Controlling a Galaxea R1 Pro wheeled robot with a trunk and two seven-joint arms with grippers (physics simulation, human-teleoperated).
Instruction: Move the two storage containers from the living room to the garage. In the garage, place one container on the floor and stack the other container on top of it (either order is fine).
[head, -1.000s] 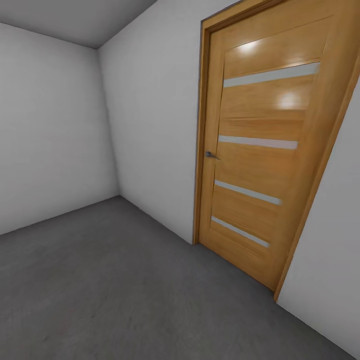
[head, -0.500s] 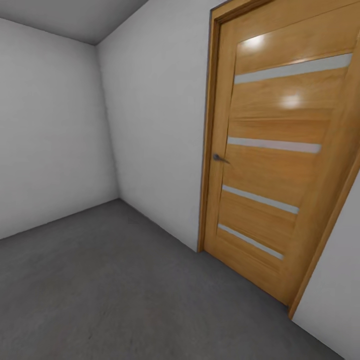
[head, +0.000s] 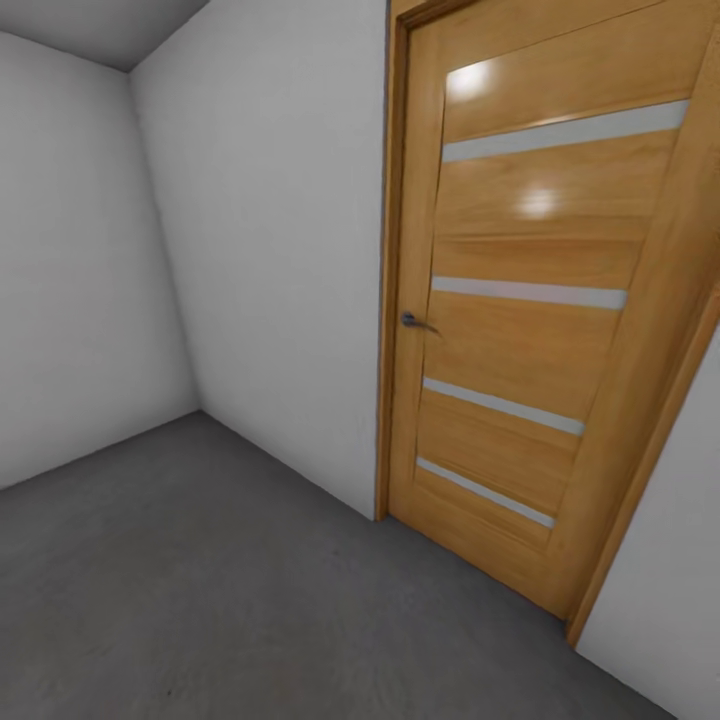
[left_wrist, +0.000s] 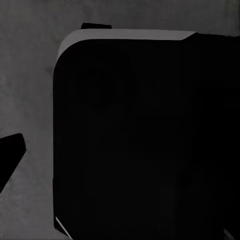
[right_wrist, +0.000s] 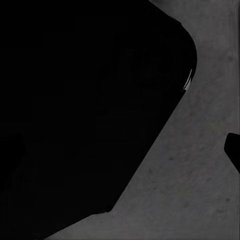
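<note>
Closed wooden door (head: 520, 310) ahead to the right on grey floor (head: 200, 600); robot could clip it. Tools' state: can't tell.

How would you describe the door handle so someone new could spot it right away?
Find the wooden door with four pale horizontal stripes, set in the pale grey wall above the dark grey floor. The handle sits at its left edge, about mid-height. It is the one small dark metal lever on the wood.
</note>
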